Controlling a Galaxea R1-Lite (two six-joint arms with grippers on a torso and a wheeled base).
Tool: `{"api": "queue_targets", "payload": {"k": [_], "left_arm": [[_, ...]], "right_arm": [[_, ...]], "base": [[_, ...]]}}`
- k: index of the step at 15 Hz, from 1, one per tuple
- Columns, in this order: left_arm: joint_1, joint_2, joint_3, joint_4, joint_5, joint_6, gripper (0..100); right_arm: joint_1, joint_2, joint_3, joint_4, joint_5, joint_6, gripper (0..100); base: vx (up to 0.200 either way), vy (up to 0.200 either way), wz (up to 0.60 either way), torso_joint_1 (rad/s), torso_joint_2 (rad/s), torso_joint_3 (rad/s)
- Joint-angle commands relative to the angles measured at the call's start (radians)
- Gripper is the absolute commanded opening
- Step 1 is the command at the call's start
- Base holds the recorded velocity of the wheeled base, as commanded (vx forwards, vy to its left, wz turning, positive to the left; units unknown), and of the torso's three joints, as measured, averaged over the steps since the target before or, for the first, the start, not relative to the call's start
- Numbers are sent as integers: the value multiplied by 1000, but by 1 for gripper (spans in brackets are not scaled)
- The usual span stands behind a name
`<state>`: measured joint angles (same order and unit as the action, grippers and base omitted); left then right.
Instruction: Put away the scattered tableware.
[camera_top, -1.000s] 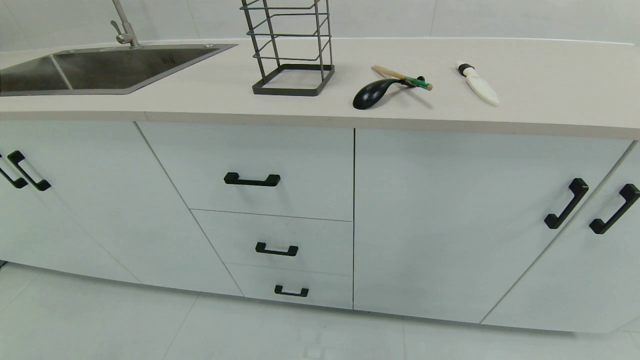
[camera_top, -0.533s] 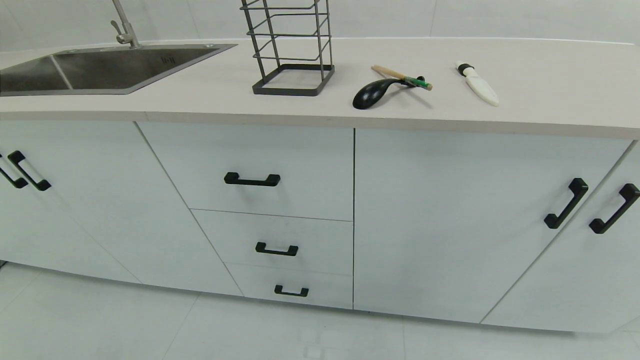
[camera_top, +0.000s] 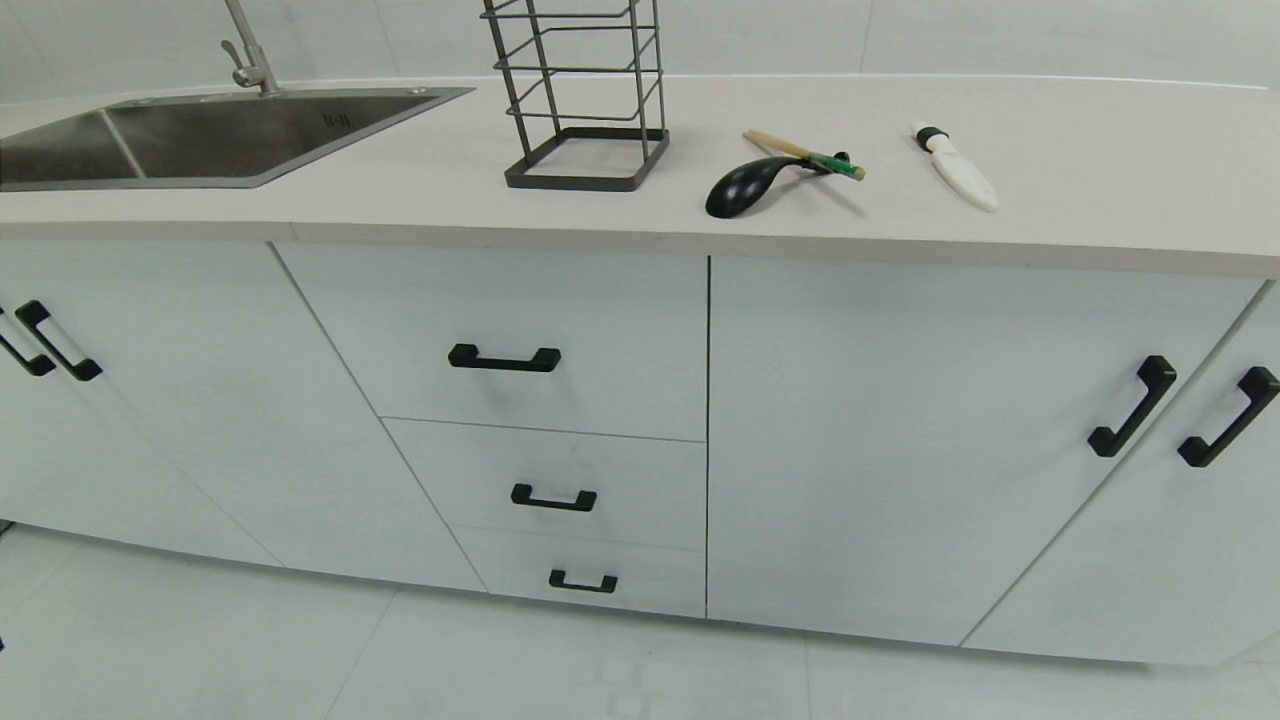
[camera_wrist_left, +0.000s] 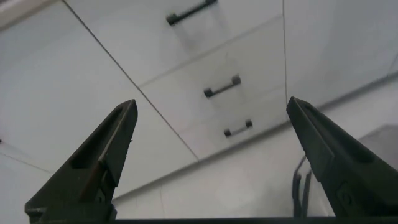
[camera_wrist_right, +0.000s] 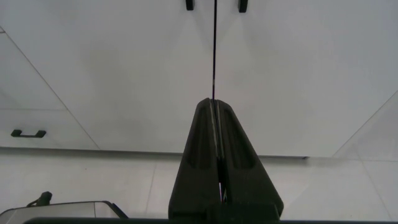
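Black spoon (camera_top: 745, 187), chopsticks (camera_top: 805, 155) crossing its handle, and a white knife (camera_top: 957, 168) lie slantwise on the worktop (camera_top: 400, 200), beside the wire rack (camera_top: 580, 100). Left claw (camera_wrist_left: 211, 102) gapes wide, facing the drawers (camera_wrist_left: 221, 87), tableware well above it. Right claw (camera_wrist_right: 214, 102) is pinched closed and empty; probably the nearer arm.

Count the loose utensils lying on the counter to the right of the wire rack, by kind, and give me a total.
Black spoon: 1
Wooden chopsticks, green-banded, lying across the spoon's handle: 1 set
White knife with a black band: 1
Total: 3
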<state>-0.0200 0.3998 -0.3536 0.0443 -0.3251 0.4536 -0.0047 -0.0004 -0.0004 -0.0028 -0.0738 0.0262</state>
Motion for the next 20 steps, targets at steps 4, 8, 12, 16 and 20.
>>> {"api": "queue_targets", "payload": {"k": [4,8,12,16,20], "left_arm": [[-3,203,-24,19,-2,382,100],[-89,297,-7,74,-22,453,100],[-336,459,1,89,-8,533,100],[-356,611,-11,88,-5,611,100],[-362,774,-15,83,70,721,100]], "right_arm": [[0,0,-1,0,0,0,0],[0,0,0,0,0,0,0],[-1,0,0,0,0,0,0],[0,0,0,0,0,0,0],[0,0,0,0,0,0,0]], "base": [[0,0,0,0,0,0],[0,0,0,0,0,0],[0,0,0,0,0,0],[0,0,0,0,0,0],[0,0,0,0,0,0]]}}
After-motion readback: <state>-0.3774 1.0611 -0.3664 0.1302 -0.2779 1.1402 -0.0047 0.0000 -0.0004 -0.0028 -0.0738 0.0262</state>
